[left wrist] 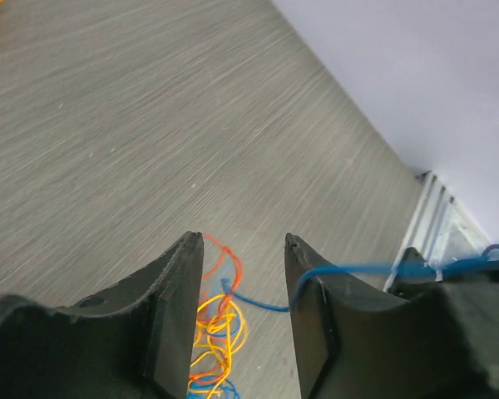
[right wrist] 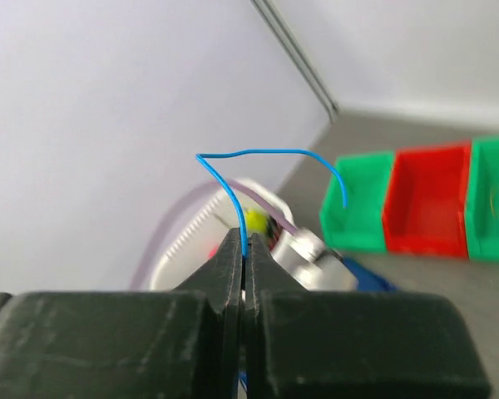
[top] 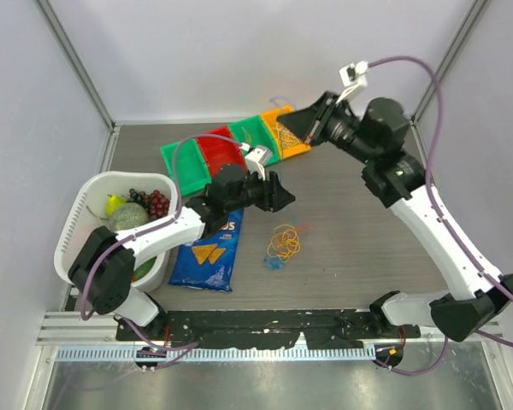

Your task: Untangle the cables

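While one strand is held away, tangle (top: 283, 243): orange, yellow and blue loops lying slack on the table (top: 359, 213), just right of the chip bag (top: 207, 254).
Right gripper (right wrist: 244, 241): pinched tight on a single blue strand (right wrist: 266, 152), raised well beyond the bag and well apart from the tangle. Probably to keep that strand clear.
Left gripper (left wrist: 243, 241): fingers at middling width, clamping nothing. It hangs over the tangle, just beyond the bag's right edge, with loops visible through the gap.
Blue line (left wrist: 258, 301): runs from the tangle across one left finger. Cannot tell whether it is the right gripper's strand.
Step, my reading: left lined up to take the next loop.
Risk: draped line may snag that finger.
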Controlling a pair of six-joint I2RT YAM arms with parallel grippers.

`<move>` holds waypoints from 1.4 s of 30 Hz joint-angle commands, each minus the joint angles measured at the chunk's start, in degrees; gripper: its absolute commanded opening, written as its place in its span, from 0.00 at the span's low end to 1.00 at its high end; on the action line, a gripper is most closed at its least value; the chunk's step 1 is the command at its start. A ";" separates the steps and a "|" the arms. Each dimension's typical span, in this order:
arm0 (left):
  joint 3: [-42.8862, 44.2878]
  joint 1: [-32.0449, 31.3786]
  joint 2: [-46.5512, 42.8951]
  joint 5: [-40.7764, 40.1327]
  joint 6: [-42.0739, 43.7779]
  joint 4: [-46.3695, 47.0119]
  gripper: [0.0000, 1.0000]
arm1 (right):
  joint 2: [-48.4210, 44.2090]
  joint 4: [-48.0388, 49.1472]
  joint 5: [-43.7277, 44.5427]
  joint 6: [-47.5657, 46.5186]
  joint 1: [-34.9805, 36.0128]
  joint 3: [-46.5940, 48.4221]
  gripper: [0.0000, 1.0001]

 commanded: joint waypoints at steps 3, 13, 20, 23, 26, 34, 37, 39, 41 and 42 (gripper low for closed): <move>3.49 0.14 5.16 -4.54 2.91 -5.32 0.45 | -5.31 3.76 2.13 3.92 0.41 17.00 0.00; 5.60 -0.04 10.35 -6.03 2.64 -9.10 0.42 | -4.26 5.09 8.09 3.24 0.32 36.24 0.01; 7.01 -0.48 11.06 -6.03 2.82 -11.74 0.41 | -3.11 2.46 13.72 -3.44 0.41 40.92 0.01; 6.92 -0.65 9.74 -6.64 3.25 -12.00 0.42 | -5.39 2.28 16.35 -5.55 0.41 35.33 0.01; 7.97 -0.57 7.90 -7.00 4.13 -14.97 0.45 | -7.94 1.14 21.95 -9.76 0.32 27.84 0.01; 8.06 -0.57 -0.71 -6.65 7.21 -16.84 0.75 | -13.57 -4.84 34.11 -17.24 0.32 5.26 0.01; 7.19 -0.65 -3.96 -6.91 8.61 -16.22 0.82 | -14.36 -5.98 34.73 -17.51 0.41 2.78 0.01; 6.48 -0.65 -6.25 -7.78 9.23 -15.61 0.84 | -14.02 -6.07 34.73 -17.86 0.41 1.90 0.01; 5.87 -0.74 -8.45 -9.71 9.76 -15.52 0.86 | -12.52 -6.07 34.30 -18.12 0.32 2.69 0.01; 5.34 -0.65 -9.59 -10.59 10.28 -15.34 0.87 | -11.21 -5.99 33.95 -18.30 0.32 3.91 0.01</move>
